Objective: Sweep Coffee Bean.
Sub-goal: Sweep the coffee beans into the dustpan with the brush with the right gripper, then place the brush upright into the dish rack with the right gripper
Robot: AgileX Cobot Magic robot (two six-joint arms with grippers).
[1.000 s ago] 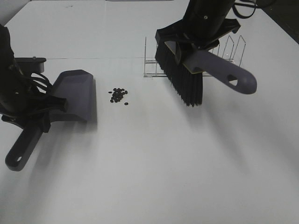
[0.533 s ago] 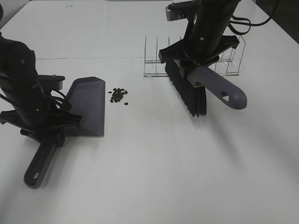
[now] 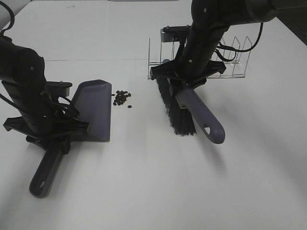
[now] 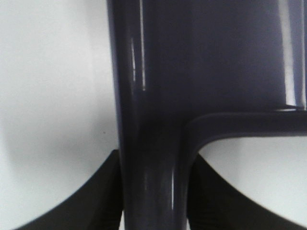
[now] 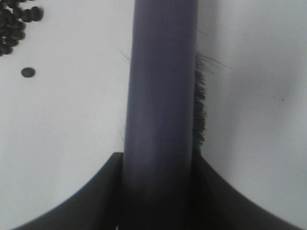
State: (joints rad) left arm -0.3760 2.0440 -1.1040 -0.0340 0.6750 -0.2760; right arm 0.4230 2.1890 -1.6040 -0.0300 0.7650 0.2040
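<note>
Risk: beans [image 3: 122, 97] may be flicked past the dustpan [image 3: 94, 111] by a fast or skewed stroke. Counted: one dustpan, handle pinched by the left gripper [image 4: 153, 201]; one brush [image 3: 180, 109], handle pinched by the right gripper [image 5: 158, 191]; one rack [image 3: 231, 63]; roughly eighteen beans, clustered on the table [image 3: 144, 182] just beside the dustpan lip.

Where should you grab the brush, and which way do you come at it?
Grab the brush by its long handle, near the bristles, coming from above. The handle is a straight, smooth bar, easy to pinch from both sides; bristles would just bend. The right gripper holds it this way.
</note>
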